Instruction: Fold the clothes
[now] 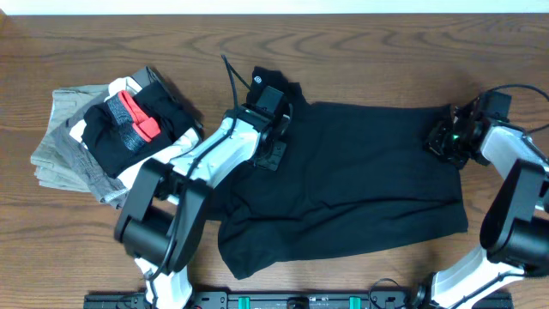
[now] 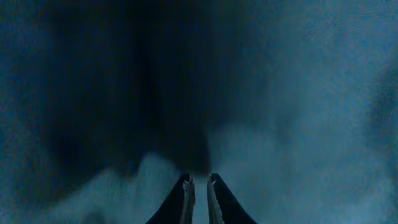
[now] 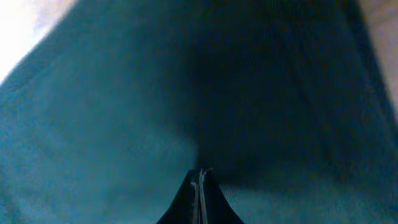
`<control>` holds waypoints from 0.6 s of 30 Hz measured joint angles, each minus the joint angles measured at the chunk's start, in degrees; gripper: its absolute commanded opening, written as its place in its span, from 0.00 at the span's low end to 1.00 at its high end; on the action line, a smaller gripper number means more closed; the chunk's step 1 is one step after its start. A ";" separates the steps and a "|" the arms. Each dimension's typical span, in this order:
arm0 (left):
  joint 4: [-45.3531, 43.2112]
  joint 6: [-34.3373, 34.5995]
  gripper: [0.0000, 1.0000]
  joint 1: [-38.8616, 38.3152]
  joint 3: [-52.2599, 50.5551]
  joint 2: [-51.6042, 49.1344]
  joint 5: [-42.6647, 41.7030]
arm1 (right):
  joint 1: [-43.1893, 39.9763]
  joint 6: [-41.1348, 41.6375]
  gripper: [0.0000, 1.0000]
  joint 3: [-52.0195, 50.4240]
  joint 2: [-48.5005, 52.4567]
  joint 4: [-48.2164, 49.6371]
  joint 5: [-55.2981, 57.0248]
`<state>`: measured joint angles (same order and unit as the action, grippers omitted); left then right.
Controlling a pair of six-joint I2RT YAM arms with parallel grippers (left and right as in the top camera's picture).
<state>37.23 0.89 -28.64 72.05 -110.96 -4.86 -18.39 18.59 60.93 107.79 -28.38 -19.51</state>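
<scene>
The clothes [image 1: 360, 172], a large black T-shirt, lie spread over the middle of the table, with the lower left part rumpled. My left gripper [image 1: 268, 160] is pressed down on the shirt's upper left area. In the left wrist view its fingers [image 2: 198, 179] stand almost together with a thin strip of fabric [image 2: 280, 93] pinched between them. My right gripper [image 1: 443, 142] sits at the shirt's upper right edge. The right wrist view shows its jaws [image 3: 201, 172] closed tight into the cloth [image 3: 124, 112], which puckers at the tips.
A pile of folded gray and white garments [image 1: 64, 150] lies at the left, with a smaller black piece with a red patch [image 1: 129, 120] on top. It lies close to the left arm's elbow [image 1: 193, 159]. Bare wooden table [image 1: 386, 51] shows behind the shirt.
</scene>
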 measured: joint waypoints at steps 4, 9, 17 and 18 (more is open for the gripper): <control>-4.72 -0.76 0.10 0.50 0.76 -3.19 -0.92 | 0.24 4.20 0.01 0.90 2.38 4.85 -1.03; -8.37 -0.92 0.11 3.56 5.49 -6.95 -4.46 | 0.26 10.12 0.01 2.84 7.06 16.63 -3.54; -10.73 0.63 0.11 11.04 20.37 -17.14 -12.41 | 0.31 15.87 0.01 3.13 14.64 42.64 -6.56; -10.71 0.81 0.12 11.56 22.18 -18.12 -12.79 | 0.31 16.24 0.01 3.21 15.21 44.26 -6.99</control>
<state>26.52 1.69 -17.08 94.24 -129.08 -17.65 -18.09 34.83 64.14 123.00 15.88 -26.50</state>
